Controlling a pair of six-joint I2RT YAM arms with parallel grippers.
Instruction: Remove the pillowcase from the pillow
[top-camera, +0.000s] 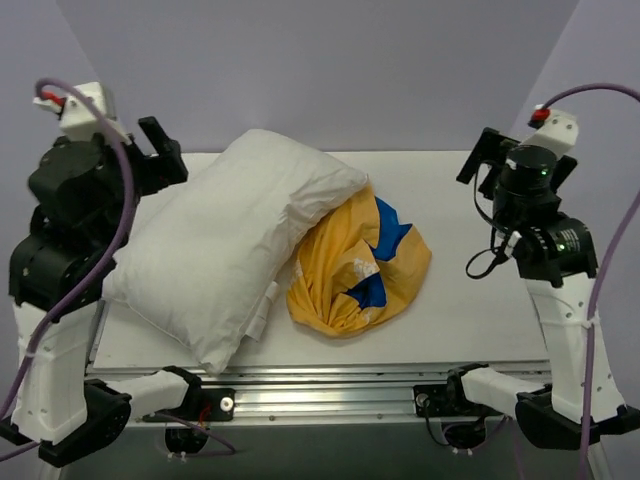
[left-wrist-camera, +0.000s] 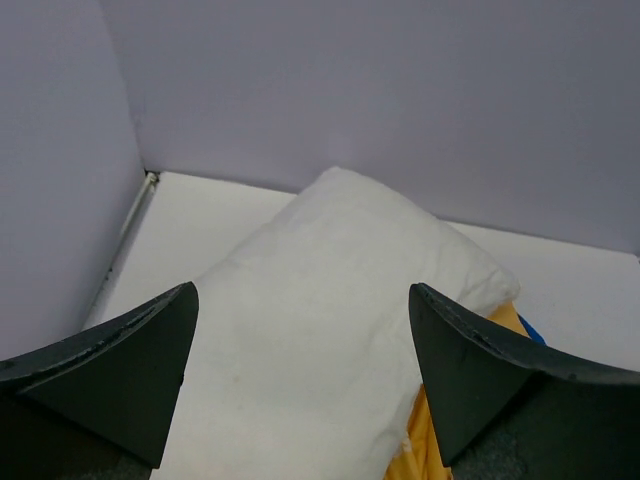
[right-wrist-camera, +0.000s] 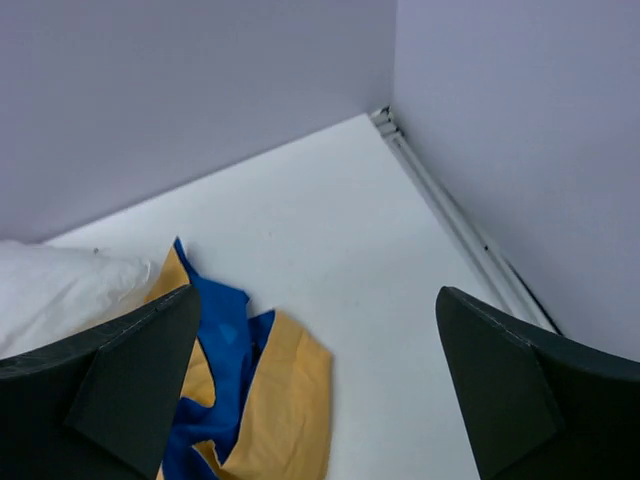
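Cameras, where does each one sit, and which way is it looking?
Top external: above and behind the arms, looking down on the table, white pillow and crumpled pillowcase; left arm and right arm show.
Left wrist: on the left arm, facing the back wall across the pillow; open left gripper frames it.
Right wrist: on the right arm, facing the far right corner over the table; open right gripper shows.
Shared: both wrist views catch the pillowcase beside the pillow.
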